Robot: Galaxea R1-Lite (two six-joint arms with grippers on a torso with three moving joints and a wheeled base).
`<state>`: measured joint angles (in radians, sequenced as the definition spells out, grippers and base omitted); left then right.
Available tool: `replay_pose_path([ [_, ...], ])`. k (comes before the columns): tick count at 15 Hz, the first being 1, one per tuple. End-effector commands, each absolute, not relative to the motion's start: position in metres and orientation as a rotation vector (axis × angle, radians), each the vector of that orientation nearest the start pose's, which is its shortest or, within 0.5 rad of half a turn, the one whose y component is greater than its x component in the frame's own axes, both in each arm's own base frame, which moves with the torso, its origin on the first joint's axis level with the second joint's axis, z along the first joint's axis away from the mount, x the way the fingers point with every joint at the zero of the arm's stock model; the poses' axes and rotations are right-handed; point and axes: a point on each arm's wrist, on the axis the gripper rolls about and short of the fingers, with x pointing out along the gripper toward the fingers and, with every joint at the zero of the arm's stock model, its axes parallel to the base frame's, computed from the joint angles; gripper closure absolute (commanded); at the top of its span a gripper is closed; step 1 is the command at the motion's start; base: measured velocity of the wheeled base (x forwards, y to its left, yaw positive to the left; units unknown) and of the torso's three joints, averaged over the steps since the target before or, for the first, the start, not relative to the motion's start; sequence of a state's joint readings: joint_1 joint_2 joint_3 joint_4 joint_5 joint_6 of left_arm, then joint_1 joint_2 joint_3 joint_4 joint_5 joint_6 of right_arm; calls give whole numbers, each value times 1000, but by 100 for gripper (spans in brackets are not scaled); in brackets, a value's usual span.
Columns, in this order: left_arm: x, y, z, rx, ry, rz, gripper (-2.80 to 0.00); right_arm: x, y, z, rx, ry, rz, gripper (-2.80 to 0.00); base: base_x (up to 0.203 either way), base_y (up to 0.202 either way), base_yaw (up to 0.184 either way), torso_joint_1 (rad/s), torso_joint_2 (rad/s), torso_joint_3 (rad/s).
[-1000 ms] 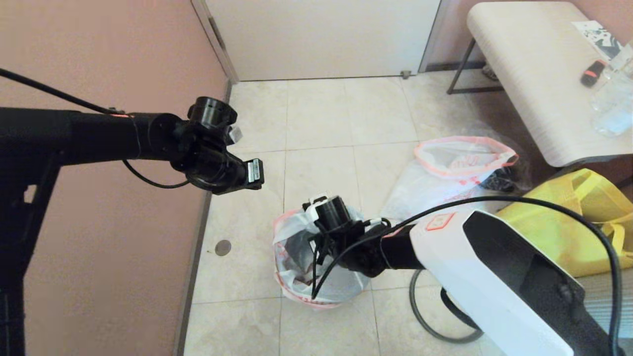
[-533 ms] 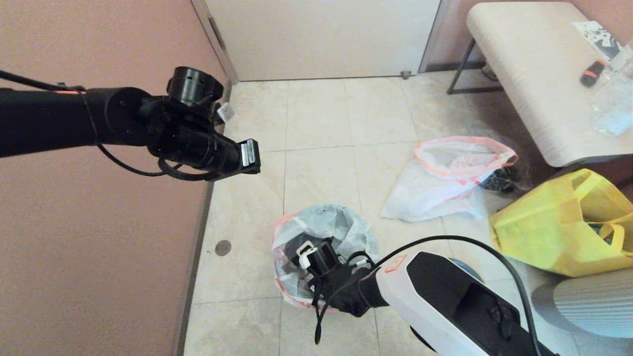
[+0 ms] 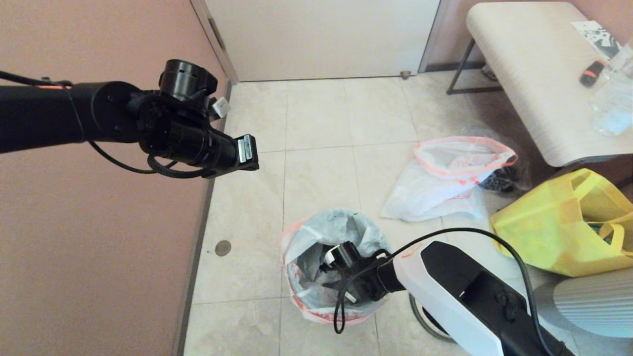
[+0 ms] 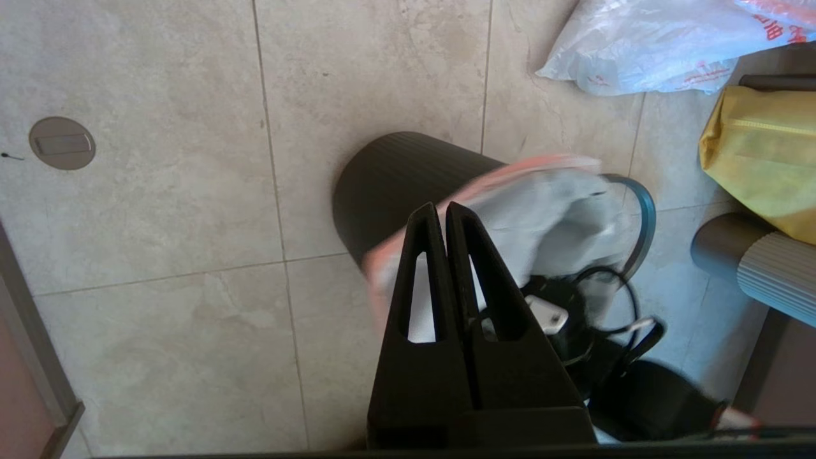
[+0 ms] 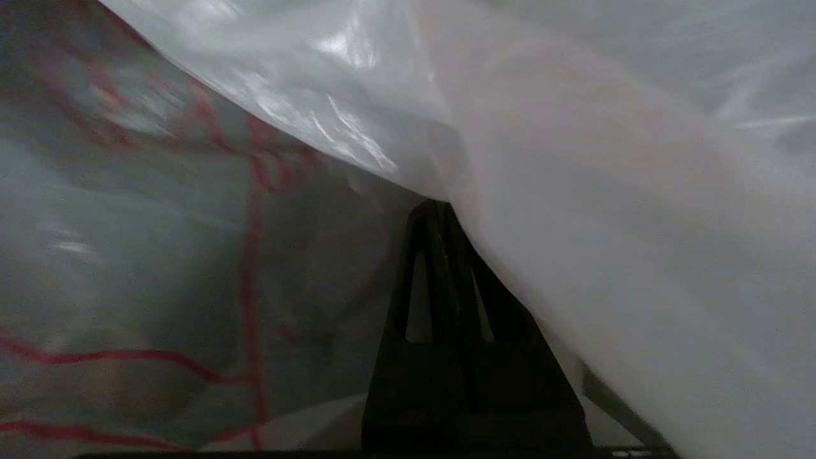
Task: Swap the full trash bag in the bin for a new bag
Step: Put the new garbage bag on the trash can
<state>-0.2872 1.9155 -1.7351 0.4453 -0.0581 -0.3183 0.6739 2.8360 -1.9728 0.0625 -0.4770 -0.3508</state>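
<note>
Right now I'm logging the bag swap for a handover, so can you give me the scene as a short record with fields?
bin: dark ribbed wastebasket on the tiled floor, lined with a translucent bag with a red-edged rim
right gripper: shut, pushed down inside that bag, plastic draped over it
left gripper: shut, held in the air above the bin, holding nothing
other bag: second red-edged plastic bag lying on the floor beside the bin
nearby: yellow tote, pale bench
</note>
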Motion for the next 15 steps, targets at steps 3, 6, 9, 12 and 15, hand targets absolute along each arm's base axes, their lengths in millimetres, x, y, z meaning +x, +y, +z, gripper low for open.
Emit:
replay_pose_path([
  [3, 354, -107, 265, -234, 673, -232, 0, 415, 310, -55, -835, 740, 312, 0, 0, 0, 0, 0, 0, 0],
  [6, 352, -108, 267, -234, 669, -237, 0, 410, 310, -35, -862, 758, 314, 0, 0, 0, 0, 0, 0, 0],
  [9, 350, -106, 270, -235, 662, -237, 0, 406, 307, -6, -855, 769, 298, 0, 0, 0, 0, 0, 0, 0],
  [12, 338, -105, 283, -239, 632, -250, 0, 386, 327, 38, -654, 705, 316, 0, 0, 0, 0, 0, 0, 0],
  [15, 323, -106, 295, -238, 606, -268, 0, 358, 324, 103, -414, 657, 293, 0, 0, 0, 0, 0, 0, 0],
])
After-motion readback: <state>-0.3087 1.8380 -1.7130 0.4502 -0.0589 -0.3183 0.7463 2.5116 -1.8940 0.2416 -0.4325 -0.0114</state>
